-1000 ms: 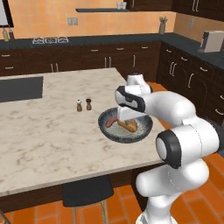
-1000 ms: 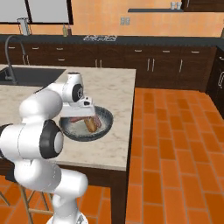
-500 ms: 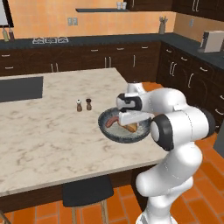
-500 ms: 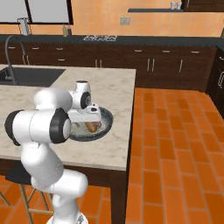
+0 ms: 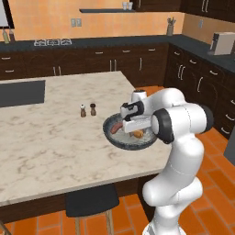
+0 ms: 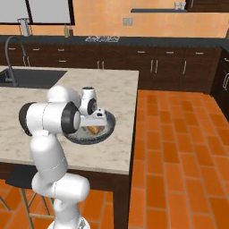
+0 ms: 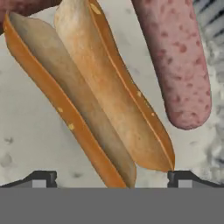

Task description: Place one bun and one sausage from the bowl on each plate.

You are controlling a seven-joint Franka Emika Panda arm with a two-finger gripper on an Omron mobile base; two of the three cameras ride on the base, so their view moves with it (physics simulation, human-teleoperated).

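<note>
The wide dark grey bowl [image 5: 114,140] sits near the right edge of the marble island. In it lie a split tan bun [image 7: 92,96] and a pink speckled sausage [image 7: 175,61]; the end of a second sausage [image 7: 26,6] shows in a corner of the hand view. My gripper [image 7: 113,179] hangs low inside the bowl, right over the bun. It is open, its fingertips [image 7: 41,178] standing wide to either side of the bun's near end without touching it. From the left base view the hand [image 5: 137,124] covers part of the bowl, with a sausage [image 5: 115,127] beside it. The plates are out of view.
Salt and pepper shakers [image 5: 87,110] stand on the island left of the bowl. A dark sink [image 5: 20,92] is set in the counter at the far left. The island's edge [image 6: 132,134] runs just right of the bowl, with orange tiled floor beyond.
The arm's elbow has moved up and forward and the hand has come down lower into the bowl, closer to the bun. The jaws have stayed open.
</note>
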